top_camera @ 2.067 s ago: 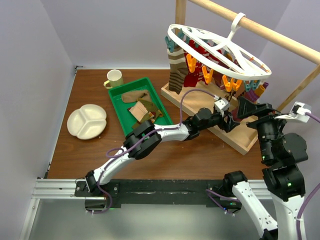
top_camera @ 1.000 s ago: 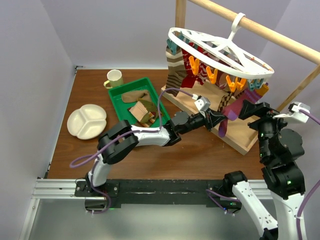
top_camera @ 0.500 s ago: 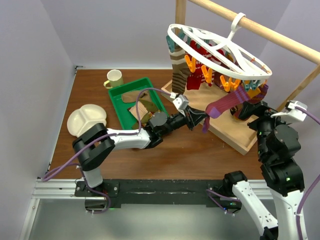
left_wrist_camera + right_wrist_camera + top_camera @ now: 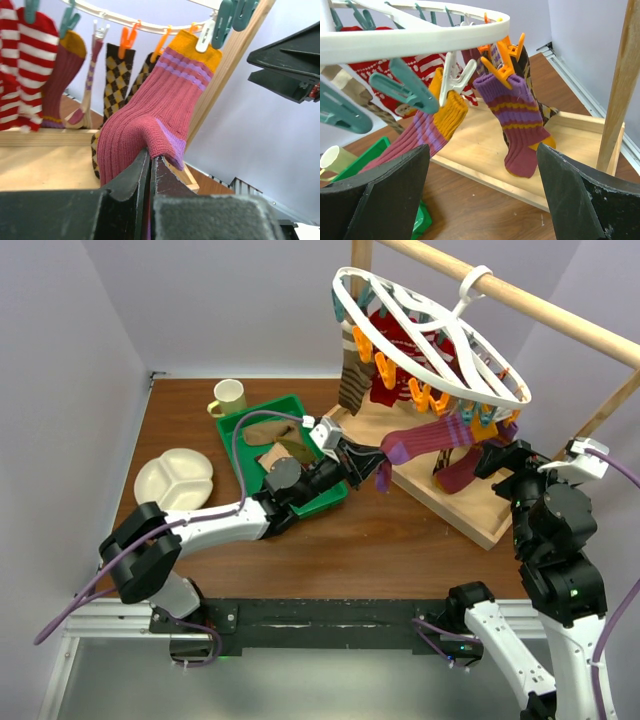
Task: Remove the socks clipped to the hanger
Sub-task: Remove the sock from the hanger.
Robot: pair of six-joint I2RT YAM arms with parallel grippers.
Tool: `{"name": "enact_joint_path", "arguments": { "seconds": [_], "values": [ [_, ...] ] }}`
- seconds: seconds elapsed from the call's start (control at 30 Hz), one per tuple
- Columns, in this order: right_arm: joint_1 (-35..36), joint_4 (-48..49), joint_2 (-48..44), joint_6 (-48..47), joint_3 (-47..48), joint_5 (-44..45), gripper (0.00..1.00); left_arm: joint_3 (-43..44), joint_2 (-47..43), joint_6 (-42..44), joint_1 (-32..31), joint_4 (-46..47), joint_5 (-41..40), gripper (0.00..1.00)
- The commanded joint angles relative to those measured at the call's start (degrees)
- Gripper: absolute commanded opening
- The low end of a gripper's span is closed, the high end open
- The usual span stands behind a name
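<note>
Under the oval plastic hanger, left gripper pinches ribbed maroon sock.

White hanger tilted — maroon sock stretched sideways, cuff clipped

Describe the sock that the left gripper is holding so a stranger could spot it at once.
Start at the white oval hanger hooked on the wooden rail. From its near rim a maroon ribbed sock with a mustard cuff runs to the shut left gripper. Unlike its neighbours, which hang straight down, it is stretched sideways.
</note>
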Motion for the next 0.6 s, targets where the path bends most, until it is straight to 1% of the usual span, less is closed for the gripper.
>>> {"name": "enact_joint_path", "arguments": {
  "seconds": [0.0,0.13,0.33,0.57],
  "values": [
    [0.0,-1.0,0.7,0.0,2.0,0.6,0.92,-1.4,-3.3,-0.6,1.1,-1.1,-2.4,0.0],
    [0.0,-2.6,1.6,0.1,1.8,2.2,0.91,-2.5,-4.2,-1.2,1.7,-1.5,-2.6,0.0],
    [0.0,-2.4,2.3,0.9,1.8,1.9,0.88,-3.2,-4.6,-1.3,1.9,-2.2,-2.7,0.0],
    [0.0,-2.0,2.2,3.0,1.0,-0.9,0.82,-4.2,-5.5,-1.3,2.1,-2.9,-2.9,0.0]
  ]
}}
